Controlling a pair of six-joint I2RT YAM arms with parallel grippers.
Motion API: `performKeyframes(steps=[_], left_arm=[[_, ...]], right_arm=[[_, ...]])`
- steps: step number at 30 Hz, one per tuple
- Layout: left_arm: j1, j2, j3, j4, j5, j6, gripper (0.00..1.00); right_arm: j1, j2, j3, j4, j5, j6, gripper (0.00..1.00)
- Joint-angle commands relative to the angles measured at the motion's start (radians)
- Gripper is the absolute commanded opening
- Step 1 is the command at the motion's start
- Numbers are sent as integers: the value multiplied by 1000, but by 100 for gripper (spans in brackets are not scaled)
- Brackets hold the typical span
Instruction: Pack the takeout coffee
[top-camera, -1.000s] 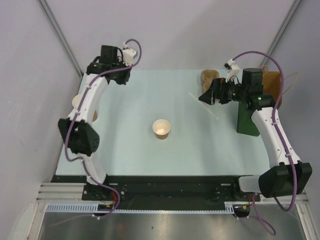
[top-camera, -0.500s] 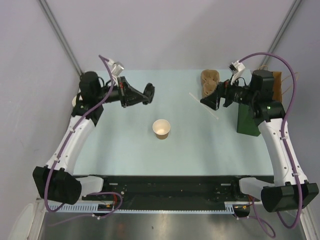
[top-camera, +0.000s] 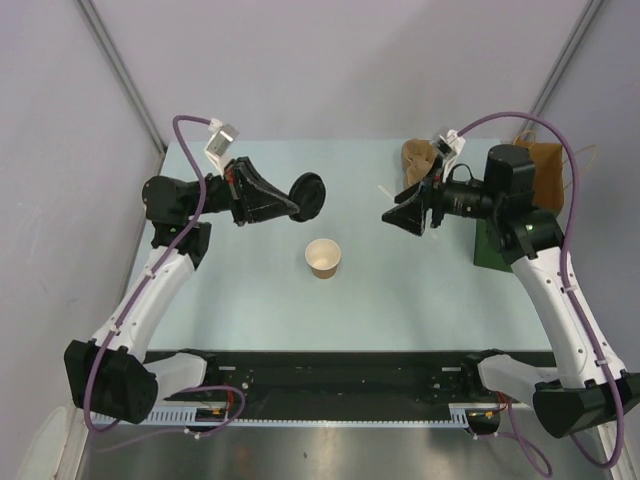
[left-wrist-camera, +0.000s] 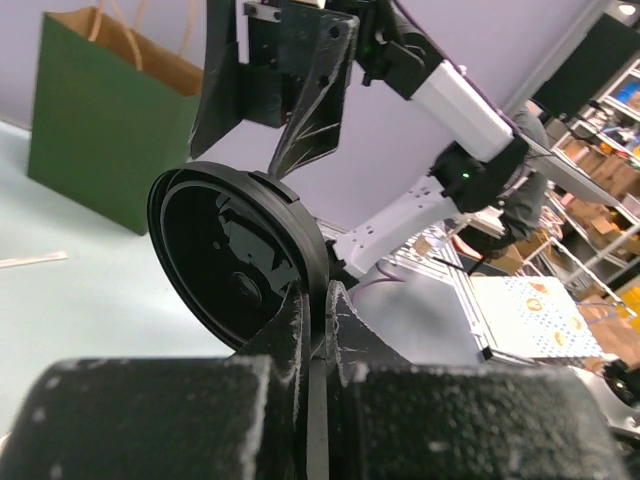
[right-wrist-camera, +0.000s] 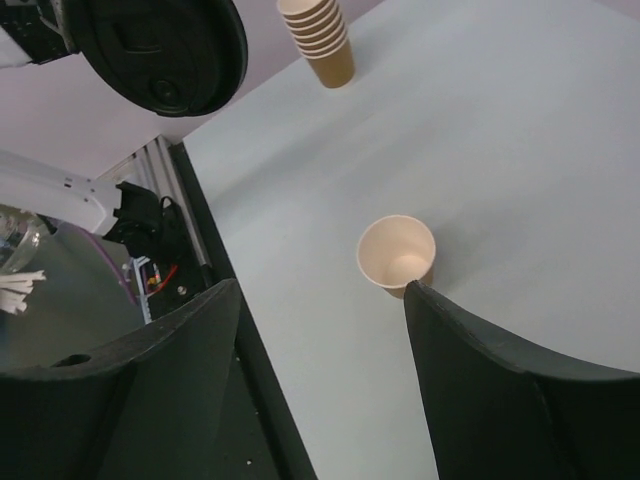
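The paper cup (top-camera: 323, 257) stands upright and open-topped on the pale table (top-camera: 400, 300), just below the middle of the overhead frame, with no lid on it. Its black lid (top-camera: 309, 194) is up and to the left of it, off the table, pinched by its rim on edge in the left gripper (top-camera: 293, 208), whose jaws are closed tight on it. The right gripper (top-camera: 392, 218) hangs to the upper right of the cup, jaws spread wide and holding nothing. A green paper bag (top-camera: 492, 250) stands at the right edge, partly behind that arm. The right wrist view shows a stack of pale cups (right-wrist-camera: 322, 35) at its top edge
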Motion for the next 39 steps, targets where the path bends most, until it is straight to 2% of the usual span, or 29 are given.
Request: performKeyframes(steps=[1, 3, 7, 8, 10, 11, 14, 19, 25, 39], left_arm=[[-32, -25, -12, 72, 18, -63, 0], [-48, -22, -20, 43, 29, -65, 0], [-81, -13, -45, -3, 72, -69, 0], [-91, -7, -51, 9, 83, -84, 0], [-124, 10, -87, 89, 113, -205, 0], [-135, 20, -103, 196, 117, -248, 0], [-161, 15, -112, 175, 135, -246, 0], [-198, 13, -112, 174, 167, -242, 0], [-216, 18, -129, 239, 176, -296, 0], [-227, 24, -120, 247, 167, -308, 0]], right_arm=[[71, -25, 28, 118, 30, 18, 70], [98, -38, 30, 177, 53, -22, 67], [175, -80, 28, 182, 130, -364, 63], [200, -94, 28, 173, 145, -420, 62], [264, -105, 25, 172, 188, -489, 57], [285, -108, 24, 173, 196, -541, 55], [373, -120, 7, 181, 232, -612, 48], [532, -150, -28, 189, 318, -709, 45], [632, -159, -56, 155, 386, -810, 44], [675, -145, -84, 145, 412, -864, 41]])
